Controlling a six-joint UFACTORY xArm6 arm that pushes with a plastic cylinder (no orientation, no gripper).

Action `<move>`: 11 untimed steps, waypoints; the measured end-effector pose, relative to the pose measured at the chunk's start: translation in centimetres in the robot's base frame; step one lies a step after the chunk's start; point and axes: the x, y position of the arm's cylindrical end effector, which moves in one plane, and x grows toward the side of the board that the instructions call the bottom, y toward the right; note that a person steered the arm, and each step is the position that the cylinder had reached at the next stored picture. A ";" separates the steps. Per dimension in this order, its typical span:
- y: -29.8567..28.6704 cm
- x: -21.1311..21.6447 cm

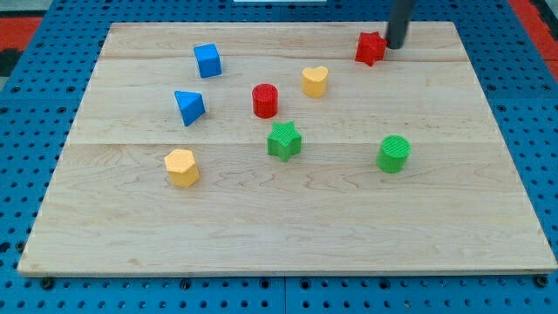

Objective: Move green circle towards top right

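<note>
The green circle (394, 153) is a short upright cylinder, bright green, with fine ridges across its flat top face. It stands on the light wooden desk (288, 227), in the right half, and nothing touches it.

Taking the green circle as the landmark, eight blocks are on the desk. Green: two, the circle itself and a green star (284, 140), well off to the view's left of it and slightly higher. Red: two, a red cylinder (265, 100) further left and up past the star, and a red star-like block (370, 48) well above the circle toward the view's top, a little to the left. Yellow: two, a yellow heart (315, 80) up and to the left of the circle, between the two red blocks, and a yellow hexagon (181, 167) far to the left and slightly lower. Blue: two, a blue cube (207, 60) and a blue triangle (188, 106), both far to the left and higher, the cube above the triangle.

There is no gripper here to be spread or pressed together; the arm ends in a dark rod that holds nothing. My tip (396, 46) stands well above the green circle, near the desk's top edge, just beside the right side of the red star-like block; whether it touches that block cannot be told. The tip is well apart from the circle.
</note>
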 end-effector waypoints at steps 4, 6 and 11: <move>-1.3 24.8; -3.0 26.2; -6.1 25.6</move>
